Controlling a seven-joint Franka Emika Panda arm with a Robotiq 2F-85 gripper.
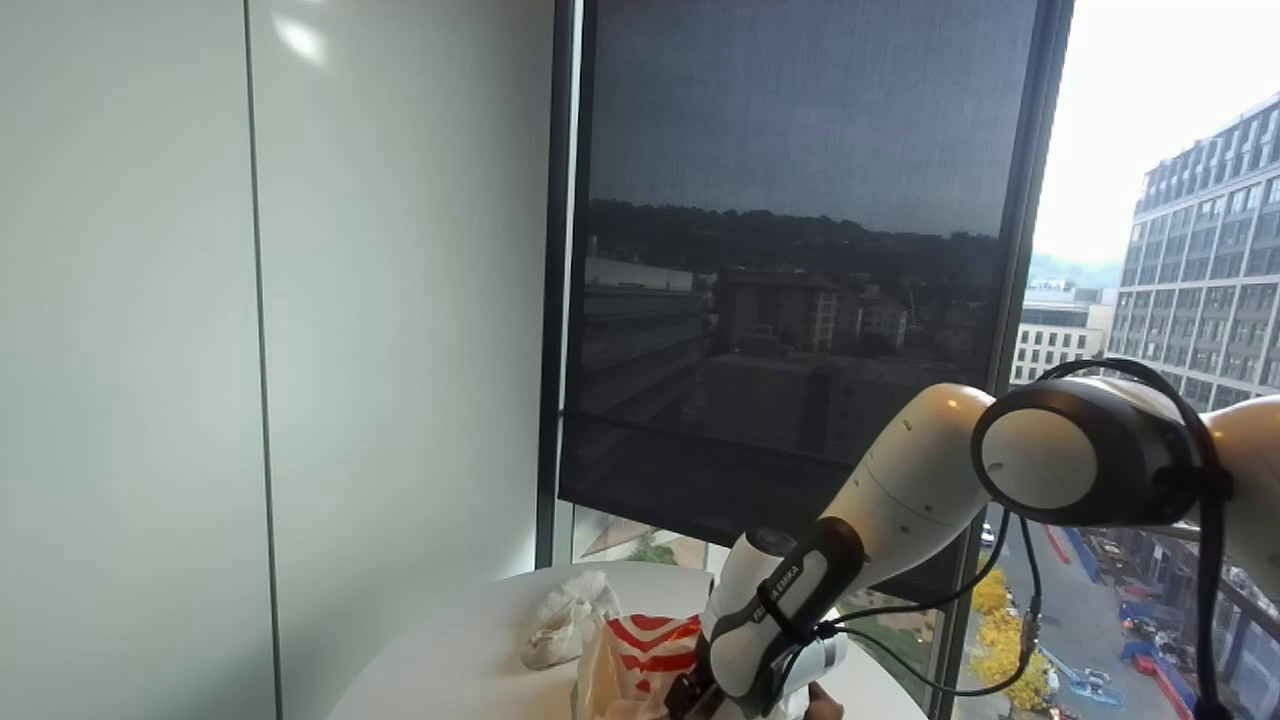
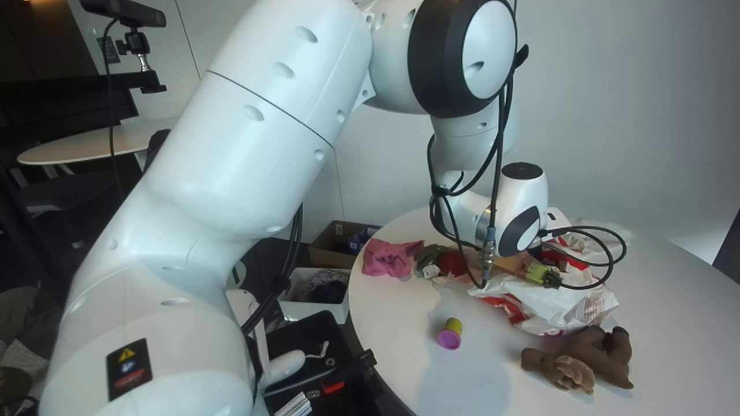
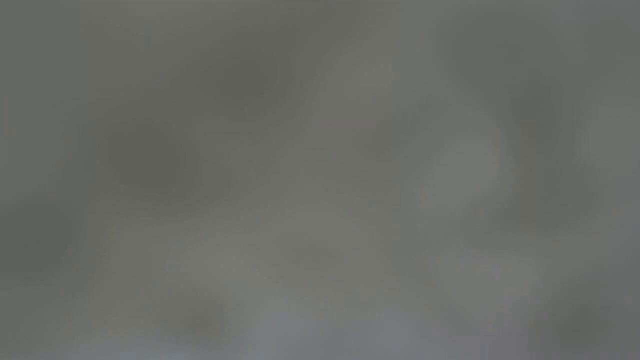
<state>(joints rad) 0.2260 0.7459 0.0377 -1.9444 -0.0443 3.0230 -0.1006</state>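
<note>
A crumpled white plastic bag with red markings lies on the round white table in both exterior views (image 1: 650,660) (image 2: 563,306). My arm's wrist (image 2: 523,211) is low over the bag. My gripper's fingers are hidden under the wrist and by the bag, so I cannot tell whether they hold anything. A yellow-green piece (image 2: 537,273) with a cable shows under the wrist, against the bag. Brown plush toys (image 2: 598,352) lie beside the bag. A red and green soft thing (image 2: 451,263) lies on its other side. The wrist view is only a grey blur.
A small yellow tub with a purple lid (image 2: 450,335) lies on the table (image 2: 399,323). A pink cloth (image 2: 388,258) is near the table edge. Another crumpled white bag (image 1: 570,620) lies farther off. A cardboard box (image 2: 326,248) and a white bin (image 2: 300,309) stand below the table.
</note>
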